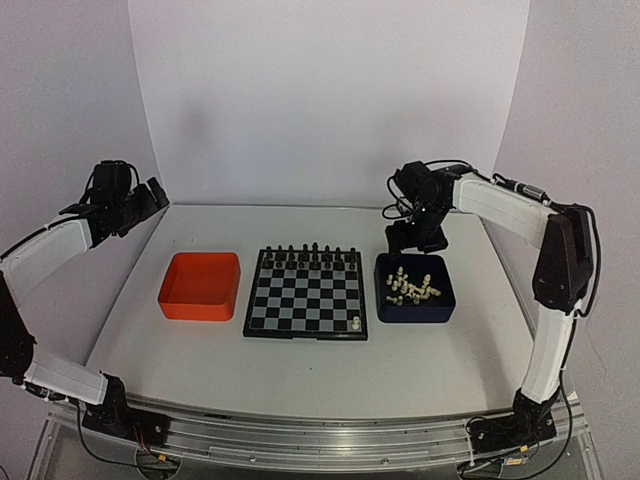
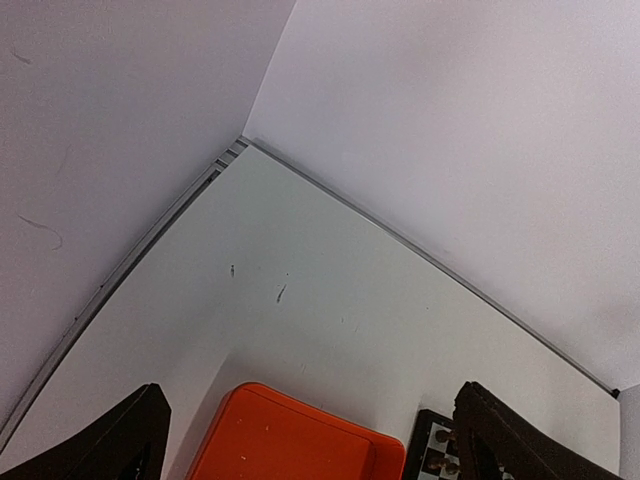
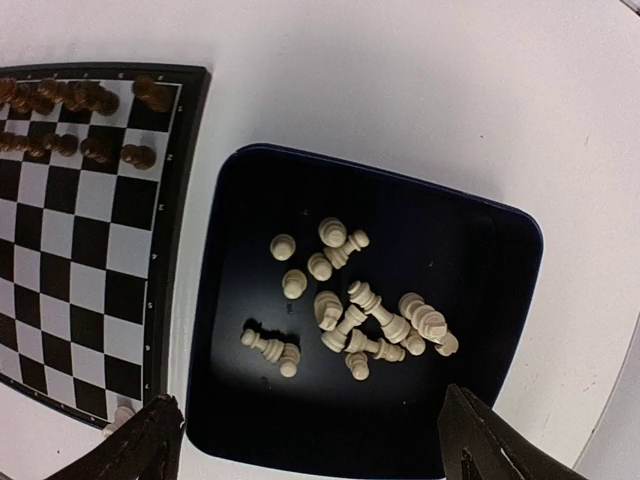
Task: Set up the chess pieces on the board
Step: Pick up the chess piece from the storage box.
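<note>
R gripper over dark blue tray, fingers spread wide, empty; tips cut off at frame btm. L gripper up near far-left corner of table, wide open, empty. Chess pieces: glossy cream, tumbled in tray, types hard to tell. Lone piece stands on board, near-right corner, half hidden by finger in R wrist view. Board mid-table.

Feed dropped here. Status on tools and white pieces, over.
Left tool open, far left. Right tool open, empty, above dark blue tray. One white piece on board, rest in tray. Nothing blocking.
</note>
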Robot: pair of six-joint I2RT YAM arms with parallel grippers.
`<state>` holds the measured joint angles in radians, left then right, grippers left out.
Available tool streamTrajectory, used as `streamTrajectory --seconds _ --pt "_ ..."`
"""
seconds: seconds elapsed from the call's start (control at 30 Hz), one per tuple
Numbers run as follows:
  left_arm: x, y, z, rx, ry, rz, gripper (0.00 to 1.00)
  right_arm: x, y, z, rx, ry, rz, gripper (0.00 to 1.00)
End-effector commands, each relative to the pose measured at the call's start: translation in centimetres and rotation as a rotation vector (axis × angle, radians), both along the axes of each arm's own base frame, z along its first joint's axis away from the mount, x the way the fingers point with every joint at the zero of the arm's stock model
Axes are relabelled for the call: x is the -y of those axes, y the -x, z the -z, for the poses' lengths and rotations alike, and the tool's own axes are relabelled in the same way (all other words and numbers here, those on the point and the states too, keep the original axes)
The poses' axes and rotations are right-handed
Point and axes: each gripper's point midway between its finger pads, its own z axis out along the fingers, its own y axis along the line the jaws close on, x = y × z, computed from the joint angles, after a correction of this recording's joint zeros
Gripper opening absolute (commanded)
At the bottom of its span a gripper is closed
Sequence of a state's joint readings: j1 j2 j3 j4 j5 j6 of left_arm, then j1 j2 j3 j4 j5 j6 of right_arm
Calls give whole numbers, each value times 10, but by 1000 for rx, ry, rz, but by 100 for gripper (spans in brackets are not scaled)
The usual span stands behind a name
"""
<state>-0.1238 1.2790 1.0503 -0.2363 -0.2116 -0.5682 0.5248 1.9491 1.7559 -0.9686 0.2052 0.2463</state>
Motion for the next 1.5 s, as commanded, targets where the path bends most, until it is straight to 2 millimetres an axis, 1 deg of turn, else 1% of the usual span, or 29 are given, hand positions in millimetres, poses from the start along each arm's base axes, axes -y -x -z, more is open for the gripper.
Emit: streamTrajectory --seconds 0.0,0.1,0.2,0.27,0.47,0.63,0.7,0.97,1.07,1.17,1.47 --pt "1 -9 -12 24 -10 8 100 0 -2 19 -40 -28 81 83" --pt "2 -13 -9 13 -11 12 100 5 -4 34 -71 -15 113 77" --pt "4 -15 -9 8 -9 15 100 8 -2 49 -110 -17 150 67" --pt "4 -16 -9 8 -9 17 100 9 -1 58 -127 -9 167 64" --pt "3 -15 -13 15 -12 14 100 15 -1 76 -152 28 206 51" --pt "1 -13 -11 11 -17 6 100 21 -2 92 -163 73 227 42" --pt "1 -13 -10 5 -19 3 100 22 -4 95 -158 83 233 39" --pt "0 -11 -6 -1 -20 2 100 19 -9 105 -160 80 240 32" --pt "1 -10 -6 0 -17 3 100 18 -11 106 -151 76 252 28" --pt "1 -10 -4 -2 -15 6 100 19 -11 108 -151 74 261 21" --pt "0 -7 -4 1 -11 3 100 18 -10 114 -158 64 272 19"
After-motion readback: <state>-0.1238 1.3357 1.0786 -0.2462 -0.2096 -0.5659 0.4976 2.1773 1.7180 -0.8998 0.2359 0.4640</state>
